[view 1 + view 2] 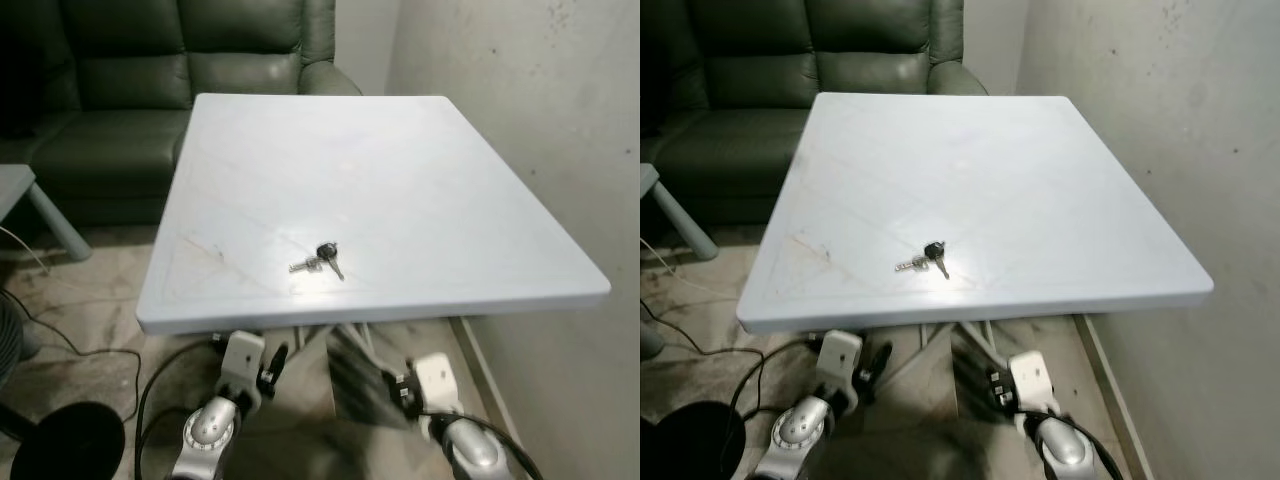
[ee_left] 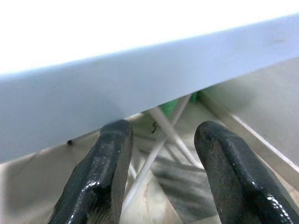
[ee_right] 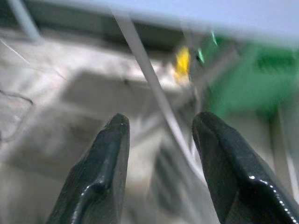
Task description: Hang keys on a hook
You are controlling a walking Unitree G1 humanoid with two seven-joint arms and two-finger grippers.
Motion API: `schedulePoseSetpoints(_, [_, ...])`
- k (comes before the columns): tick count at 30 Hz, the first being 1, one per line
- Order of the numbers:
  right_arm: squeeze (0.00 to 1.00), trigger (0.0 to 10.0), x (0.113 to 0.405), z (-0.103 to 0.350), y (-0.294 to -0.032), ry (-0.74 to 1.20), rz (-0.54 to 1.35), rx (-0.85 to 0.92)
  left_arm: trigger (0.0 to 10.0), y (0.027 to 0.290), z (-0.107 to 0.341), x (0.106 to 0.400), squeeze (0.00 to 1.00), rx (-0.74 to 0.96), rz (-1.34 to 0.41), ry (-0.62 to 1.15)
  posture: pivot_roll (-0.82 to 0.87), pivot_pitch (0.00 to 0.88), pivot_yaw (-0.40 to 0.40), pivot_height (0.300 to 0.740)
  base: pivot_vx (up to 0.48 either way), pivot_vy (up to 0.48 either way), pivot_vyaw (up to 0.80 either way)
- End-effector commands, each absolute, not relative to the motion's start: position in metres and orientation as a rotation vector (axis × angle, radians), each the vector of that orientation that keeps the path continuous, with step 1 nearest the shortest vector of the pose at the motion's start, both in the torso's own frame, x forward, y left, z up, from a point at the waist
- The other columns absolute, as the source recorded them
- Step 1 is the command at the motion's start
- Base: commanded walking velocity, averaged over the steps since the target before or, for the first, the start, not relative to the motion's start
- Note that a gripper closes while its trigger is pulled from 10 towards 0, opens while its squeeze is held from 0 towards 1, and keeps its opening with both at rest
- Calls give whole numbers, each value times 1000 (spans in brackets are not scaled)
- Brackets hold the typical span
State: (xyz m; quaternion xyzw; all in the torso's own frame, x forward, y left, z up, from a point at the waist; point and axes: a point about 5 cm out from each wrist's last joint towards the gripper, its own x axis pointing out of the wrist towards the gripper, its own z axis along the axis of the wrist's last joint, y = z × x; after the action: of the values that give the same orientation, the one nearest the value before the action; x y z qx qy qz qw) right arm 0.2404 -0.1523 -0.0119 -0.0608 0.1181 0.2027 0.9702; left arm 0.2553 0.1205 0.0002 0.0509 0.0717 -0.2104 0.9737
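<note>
A small bunch of keys (image 1: 322,257) with a black head lies flat on the white table (image 1: 400,170), close to its front edge. Both my arms are low, under that edge. My left gripper (image 2: 161,133) sits just below the table's front rim, its two black fingers (image 2: 100,172) spread apart and holding nothing. My right gripper (image 3: 161,123) is likewise open and points under the table toward its white legs. In the left eye view the left wrist (image 1: 240,360) is below the keys to their left and the right wrist (image 1: 435,380) is to their right.
A dark green sofa (image 1: 180,60) stands behind the table, and a pale wall (image 1: 540,100) runs along the right. At the left are a small grey side table (image 1: 25,195), floor cables (image 1: 90,350) and a black round object (image 1: 70,440). Crossed white legs (image 2: 161,135) stand under the table.
</note>
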Motion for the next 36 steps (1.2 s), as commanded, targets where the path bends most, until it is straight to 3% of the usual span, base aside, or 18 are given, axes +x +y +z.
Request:
schedulePoseSetpoints(1, [0,10000,239,-1,-143,157,490,-115,10000,114,13,256,0,138,-508,46,-23,96,-6,740,0,0,0])
schedulePoseSetpoints(6, [0,10000,239,13,-137,81,573,-134,10000,105,24,252,0,210,-654,-34,-21,126,3,740,0,0,0])
schedulePoseSetpoints(13, [0,10000,238,31,-129,-4,652,-156,10000,96,43,252,0,199,-717,-128,-20,151,18,740,0,0,0])
schedulePoseSetpoints(23, [0,10000,249,60,-123,-109,573,-43,10000,90,66,252,0,142,-701,-208,-15,136,19,740,0,0,0])
schedulePoseSetpoints(26, [0,10000,254,65,-126,-117,524,-19,10000,92,70,254,0,130,-676,-219,-14,128,16,740,0,0,0])
schedulePoseSetpoints(36, [0,10000,287,104,-132,-189,309,151,10000,112,113,289,0,-18,-359,-275,1,89,-11,740,0,0,0])
